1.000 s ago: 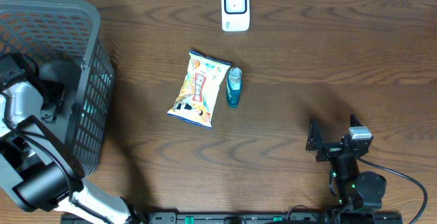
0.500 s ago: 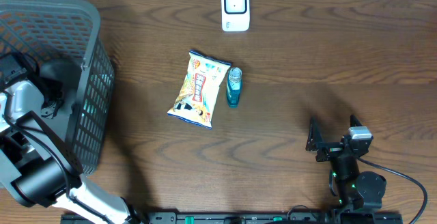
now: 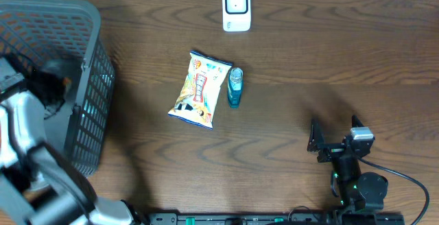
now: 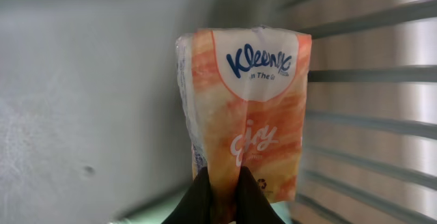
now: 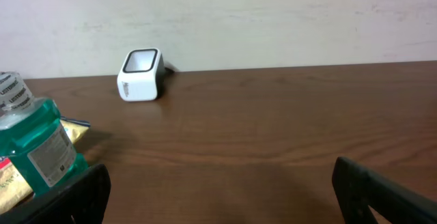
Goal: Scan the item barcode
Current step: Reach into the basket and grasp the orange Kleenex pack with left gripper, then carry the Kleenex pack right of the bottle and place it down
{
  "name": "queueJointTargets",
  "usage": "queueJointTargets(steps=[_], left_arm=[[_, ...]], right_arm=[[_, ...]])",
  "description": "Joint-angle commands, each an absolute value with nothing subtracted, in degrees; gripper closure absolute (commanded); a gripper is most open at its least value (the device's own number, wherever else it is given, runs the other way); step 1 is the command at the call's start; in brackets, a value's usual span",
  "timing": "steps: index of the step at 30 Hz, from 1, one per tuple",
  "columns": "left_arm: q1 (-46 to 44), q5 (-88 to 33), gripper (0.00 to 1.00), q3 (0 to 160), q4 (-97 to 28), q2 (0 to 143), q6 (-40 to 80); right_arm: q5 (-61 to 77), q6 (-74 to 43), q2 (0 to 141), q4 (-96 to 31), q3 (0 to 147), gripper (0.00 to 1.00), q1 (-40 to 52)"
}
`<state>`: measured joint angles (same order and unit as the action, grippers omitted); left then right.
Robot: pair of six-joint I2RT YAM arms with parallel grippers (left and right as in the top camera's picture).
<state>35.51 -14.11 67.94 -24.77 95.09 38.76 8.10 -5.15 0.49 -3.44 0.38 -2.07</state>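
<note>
The left pincer is down inside the grey mesh basket, its two dark fingers nipped tight on the bottom edge of a Kleenex tissue pack. The pack is orange and white. It stands upright in the left wrist view, logo at the top, with the basket's slatted wall just behind it on the right and the smooth grey basket floor to its left. No barcode shows on the face turned to the camera. From overhead, the left arm reaches into the basket from the near side. The pincer and pack are only a dark blur with a fleck of orange there.

On the wooden bench, to the right of the basket, a yellow snack bag lies flat. A small bottle of teal mouthwash lies just beside it on the side away from the basket. Whether the two touch cannot be told. The white barcode scanner stands farther right of the basket than the snack bag, at the far edge of the bench.

The right pincer sits well away from the basket, near the front edge of the bench. Its fingers are spread wide with nothing between them, and it faces the scanner across bare wood.
</note>
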Motion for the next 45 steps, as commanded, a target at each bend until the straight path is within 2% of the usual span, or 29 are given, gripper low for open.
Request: queueJointTargets(steps=[1, 8, 13, 19, 30, 37, 45], left_arm=[[35.6, -17.3, 0.93, 69.0, -23.8, 82.4, 38.0], [34.0, -18.2, 0.93, 69.0, -22.5, 66.1, 39.1], [26.3, -26.8, 0.93, 69.0, -21.1, 61.0, 39.0], [10.7, -29.0, 0.93, 69.0, -20.4, 61.0, 36.9], [-16.9, -17.7, 0.93, 69.0, -20.0, 64.2, 24.7], [-27.3, -15.7, 0.93, 69.0, -19.3, 71.1, 19.2], [-33.3, -15.8, 0.93, 69.0, -19.0, 80.6, 12.9]], right_arm=[[8.0, -4.6, 0.4, -3.7, 0.3, 0.01, -2.3], [8.0, -4.6, 0.4, -3.7, 0.3, 0.01, -2.3], [8.0, -4.6, 0.4, -3.7, 0.3, 0.01, -2.3], [8.0, -4.6, 0.4, -3.7, 0.3, 0.01, -2.3], [8.0, -4.6, 0.4, -3.7, 0.3, 0.01, -2.3], [8.0, -4.6, 0.4, -3.7, 0.3, 0.01, -2.3], [8.0, -4.6, 0.4, -3.7, 0.3, 0.01, -2.3]])
